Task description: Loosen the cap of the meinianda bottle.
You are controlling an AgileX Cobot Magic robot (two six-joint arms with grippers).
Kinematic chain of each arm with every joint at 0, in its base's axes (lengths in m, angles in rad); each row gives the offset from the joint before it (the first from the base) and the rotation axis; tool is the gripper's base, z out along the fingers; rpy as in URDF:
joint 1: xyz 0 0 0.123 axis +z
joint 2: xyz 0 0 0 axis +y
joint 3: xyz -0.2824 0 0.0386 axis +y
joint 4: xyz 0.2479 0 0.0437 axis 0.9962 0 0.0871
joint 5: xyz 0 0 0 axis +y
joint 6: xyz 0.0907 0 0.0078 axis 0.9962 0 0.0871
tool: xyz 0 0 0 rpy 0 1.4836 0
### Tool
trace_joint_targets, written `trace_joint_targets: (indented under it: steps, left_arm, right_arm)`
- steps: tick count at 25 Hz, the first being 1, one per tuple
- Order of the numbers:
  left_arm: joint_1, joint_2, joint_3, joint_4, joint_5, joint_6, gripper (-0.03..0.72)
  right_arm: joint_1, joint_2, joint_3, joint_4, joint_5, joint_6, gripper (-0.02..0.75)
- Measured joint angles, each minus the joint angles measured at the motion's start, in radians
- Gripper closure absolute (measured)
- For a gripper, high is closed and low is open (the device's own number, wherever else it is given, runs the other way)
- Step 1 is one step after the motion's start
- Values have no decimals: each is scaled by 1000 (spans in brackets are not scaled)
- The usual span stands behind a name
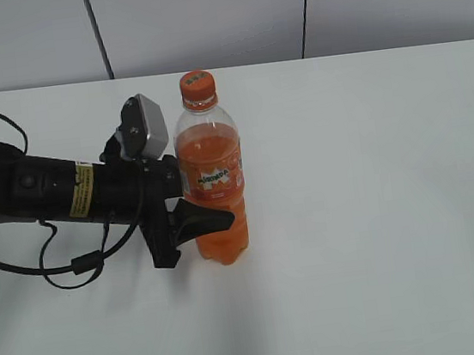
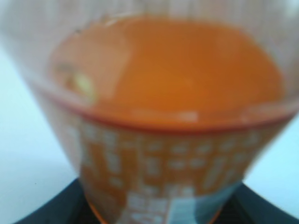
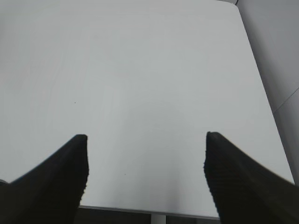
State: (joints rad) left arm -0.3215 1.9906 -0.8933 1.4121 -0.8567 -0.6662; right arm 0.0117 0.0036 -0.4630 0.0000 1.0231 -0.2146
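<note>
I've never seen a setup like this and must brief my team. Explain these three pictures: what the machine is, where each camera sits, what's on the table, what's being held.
This is a two-armed robot with a camera on each wrist and a third camera looking down at the white table.

In that outside view, the black left arm reaches in from the left. Its left gripper has its fingers around the tall clear plastic bottle of orange drink, at label height. Whether they already squeeze it is unclear. The small round orange screw cap sits untouched on top.

The left wrist view is a blurred close-up of that bottle.

The right wrist view shows the right gripper open, holding nothing, over bare table.
</note>
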Motion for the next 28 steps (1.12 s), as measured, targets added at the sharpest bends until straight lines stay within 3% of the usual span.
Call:
trace_joint_targets:
  steps: [16, 28]
  left_arm:
    - [0, 0, 0, 0, 0, 0, 321]
    - [0, 0, -1, 13, -2, 13, 321]
  right_arm:
    - [0, 439, -299, 57, 134, 154, 162]
    - [0, 800, -540, 84, 190, 167, 297]
